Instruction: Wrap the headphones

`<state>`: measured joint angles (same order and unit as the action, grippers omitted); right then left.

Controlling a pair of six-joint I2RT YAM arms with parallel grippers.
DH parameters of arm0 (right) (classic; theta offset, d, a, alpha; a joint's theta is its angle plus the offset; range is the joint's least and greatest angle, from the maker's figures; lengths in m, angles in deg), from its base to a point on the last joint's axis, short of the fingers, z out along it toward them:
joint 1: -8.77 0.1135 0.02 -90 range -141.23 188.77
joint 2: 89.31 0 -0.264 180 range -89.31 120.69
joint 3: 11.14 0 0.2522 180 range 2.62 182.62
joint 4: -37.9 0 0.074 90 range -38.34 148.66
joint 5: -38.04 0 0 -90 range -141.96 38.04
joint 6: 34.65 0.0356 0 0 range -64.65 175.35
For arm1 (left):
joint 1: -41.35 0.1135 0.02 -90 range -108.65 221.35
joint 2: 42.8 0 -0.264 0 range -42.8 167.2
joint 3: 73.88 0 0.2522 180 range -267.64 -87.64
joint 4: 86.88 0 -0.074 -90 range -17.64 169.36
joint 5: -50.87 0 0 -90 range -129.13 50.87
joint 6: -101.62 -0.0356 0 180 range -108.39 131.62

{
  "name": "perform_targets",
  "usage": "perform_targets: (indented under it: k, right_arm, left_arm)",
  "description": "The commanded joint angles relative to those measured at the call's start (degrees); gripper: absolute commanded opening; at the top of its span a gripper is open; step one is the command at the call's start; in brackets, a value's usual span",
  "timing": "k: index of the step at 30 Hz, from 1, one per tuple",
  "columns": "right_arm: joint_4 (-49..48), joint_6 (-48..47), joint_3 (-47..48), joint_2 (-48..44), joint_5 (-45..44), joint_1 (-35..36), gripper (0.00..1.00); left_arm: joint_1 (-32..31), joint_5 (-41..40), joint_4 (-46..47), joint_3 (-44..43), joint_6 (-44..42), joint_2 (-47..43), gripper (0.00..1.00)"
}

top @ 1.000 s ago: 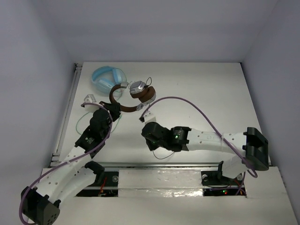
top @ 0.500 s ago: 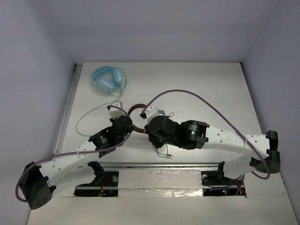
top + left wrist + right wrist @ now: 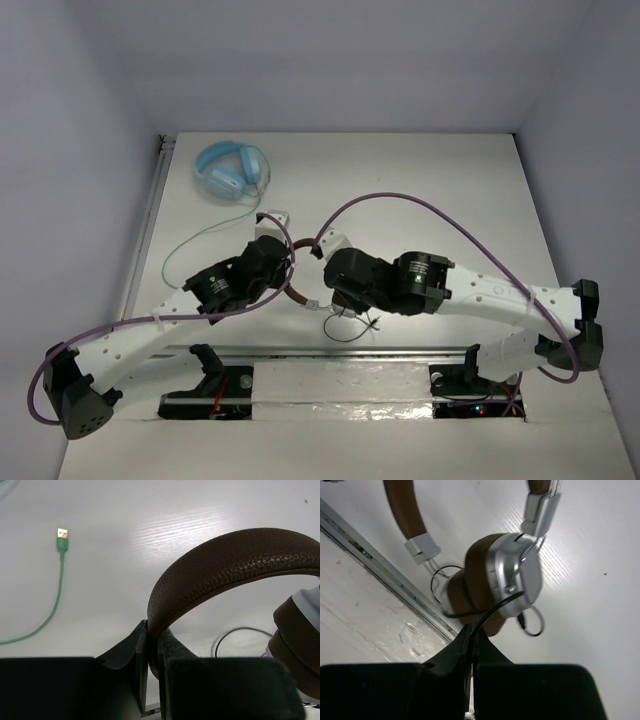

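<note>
The headphones (image 3: 230, 565) have a dark brown headband with a fine pebbled leather grain. Their ear cups (image 3: 510, 575) are silver outside with brown padding, on silver brackets, and their thin cable (image 3: 487, 611) is black. The table (image 3: 150, 515) is white with faint streaky grain. The other headset (image 3: 230, 172) is light blue, and its cord (image 3: 56, 597) is green, ending in a pale metallic plug. The left gripper (image 3: 151, 632) and right gripper (image 3: 471, 630) are black. The 2 arms, left arm (image 3: 140, 340) and right arm (image 3: 490, 295), have white shells and black joints. A purple hose (image 3: 400, 200) trails each. The walls (image 3: 330, 60) are pale lavender-grey.
</note>
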<state>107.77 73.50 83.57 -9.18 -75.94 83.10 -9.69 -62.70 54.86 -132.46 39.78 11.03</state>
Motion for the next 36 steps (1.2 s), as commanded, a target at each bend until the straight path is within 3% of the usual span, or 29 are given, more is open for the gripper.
perform_targets:
  k: [1,6,9,14,17,26,32,36]
  right_arm:
    - [3.3,-3.29,0.79,-4.45,-3.43,-0.41,0.0]
    - [0.32,-5.84,1.84,-8.59,-6.42,-0.41,0.0]
    - [-1.01,-8.04,4.21,-9.91,-6.68,-0.41,0.0]
    - [-0.31,-9.28,5.8,-7.98,-13.25,-0.41,0.0]
    - [-1.97,-9.71,4.58,-8.5,-17.82,-0.41,0.0]
    - [-9.26,-5.59,-2.54,-16.4,-33.47,-0.94,0.0]
    - [-18.93,-4.27,-9.12,-21.51,-30.77,-3.48,0.0]
    - [-26.67,-5.67,-13.44,-24.15,-22.78,-6.82,0.02]
  left_arm:
    - [-0.37,9.74,0.67,-6.76,-8.79,0.14,0.0]
    - [-0.37,12.84,-6.7,-15.11,-16.11,6.45,0.0]
    - [-0.37,19.78,-4.26,-13.9,-18.31,9.45,0.0]
    - [0.41,29.87,-0.91,-12.93,-20.6,8.49,0.0]
    - [1.73,32.0,-0.65,-12.4,-21.57,8.32,0.0]
    - [11.57,45.79,5.5,-8.71,-20.43,1.99,0.0]
    - [14.74,54.75,9.36,-8.27,-18.5,-2.75,0.0]
    - [15.54,61.01,12.1,-8.53,-16.12,-4.17,0.0]
